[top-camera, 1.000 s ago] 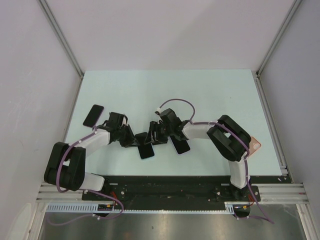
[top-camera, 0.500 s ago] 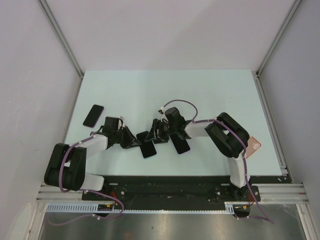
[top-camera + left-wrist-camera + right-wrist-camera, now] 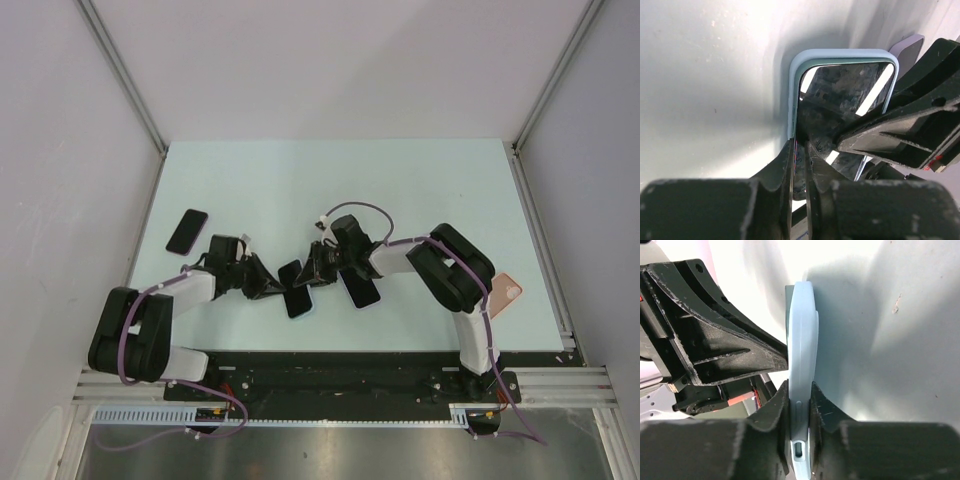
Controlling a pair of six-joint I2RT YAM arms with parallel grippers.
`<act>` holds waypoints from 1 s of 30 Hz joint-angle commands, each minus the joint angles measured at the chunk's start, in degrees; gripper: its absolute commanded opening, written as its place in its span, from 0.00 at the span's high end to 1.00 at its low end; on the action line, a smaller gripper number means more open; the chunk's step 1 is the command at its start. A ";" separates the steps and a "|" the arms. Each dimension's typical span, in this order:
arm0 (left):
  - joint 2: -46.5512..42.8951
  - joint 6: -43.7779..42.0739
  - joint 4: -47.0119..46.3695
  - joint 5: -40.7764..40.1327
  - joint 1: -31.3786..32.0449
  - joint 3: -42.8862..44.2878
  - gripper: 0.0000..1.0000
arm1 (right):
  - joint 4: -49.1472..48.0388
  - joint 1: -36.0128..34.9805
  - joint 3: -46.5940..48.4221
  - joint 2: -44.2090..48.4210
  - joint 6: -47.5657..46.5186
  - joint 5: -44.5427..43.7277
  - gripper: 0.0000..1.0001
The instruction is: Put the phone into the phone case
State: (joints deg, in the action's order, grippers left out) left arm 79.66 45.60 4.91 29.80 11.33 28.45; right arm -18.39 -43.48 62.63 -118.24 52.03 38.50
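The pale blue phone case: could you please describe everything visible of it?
This pale blue phone case looks like matte, soft silicone, with rounded corners and a raised rim. A glossy black-screened phone sits within it. Edge-on it is slim, with a side button and a slot. The left tool and the right tool each pinch one edge, midway across the pale mint table.

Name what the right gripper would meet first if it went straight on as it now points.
The right gripper is shut on the phone case; beyond that, probably the left gripper, close beside its line, though depth is unclear.
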 commanded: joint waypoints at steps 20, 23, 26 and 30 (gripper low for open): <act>-25.60 8.61 -17.45 26.36 -7.91 4.07 0.33 | -72.57 9.47 -3.74 8.72 45.44 23.02 1.00; -26.22 9.85 -20.45 27.06 -7.91 4.60 0.33 | -72.22 8.86 -3.83 9.16 44.47 23.64 1.00; -25.26 11.69 -23.60 28.29 -7.91 4.17 0.34 | -72.31 7.89 -3.83 9.42 44.39 23.11 1.00; -23.67 14.16 -27.23 28.99 -7.91 2.84 0.37 | -72.31 7.19 -3.83 9.08 44.47 22.93 0.99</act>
State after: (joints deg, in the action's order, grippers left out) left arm 55.05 55.75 -14.79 55.57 3.81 32.53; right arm -71.99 -35.35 58.48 -110.98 93.91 61.14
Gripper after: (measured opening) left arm 0.644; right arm 0.173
